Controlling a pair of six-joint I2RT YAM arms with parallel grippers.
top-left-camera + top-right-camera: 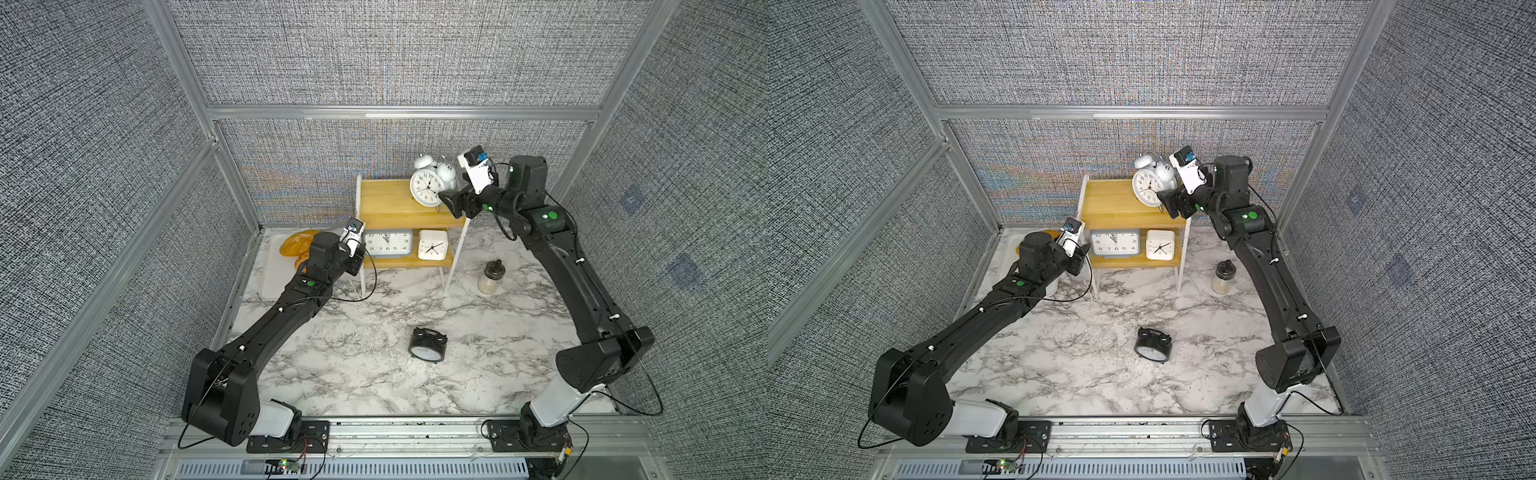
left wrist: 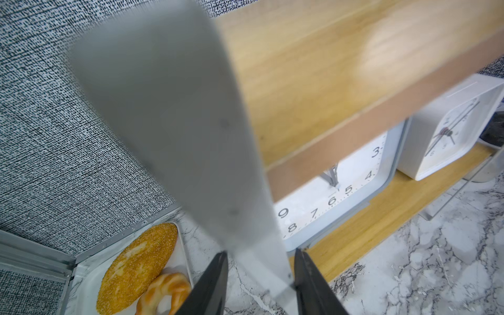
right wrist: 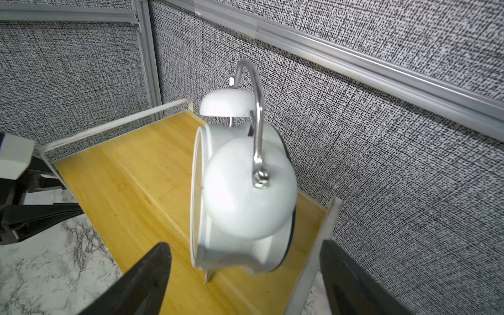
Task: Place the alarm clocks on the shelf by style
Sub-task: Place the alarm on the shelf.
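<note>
My R gripper is released, jaws wide either side of the white twin-bell clock, which stands upright near the top board's right edge on the shelf. My L gripper is clamped on the shelf's front-left post. Lower board: grey-blue clock at left, white square clock at right. Black twin-bell clock lies mid-table.

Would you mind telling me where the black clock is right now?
In both top views the black clock sits on the table, off the shelf, in front of it toward the robot's right; the jar is its nearest neighbour.
</note>
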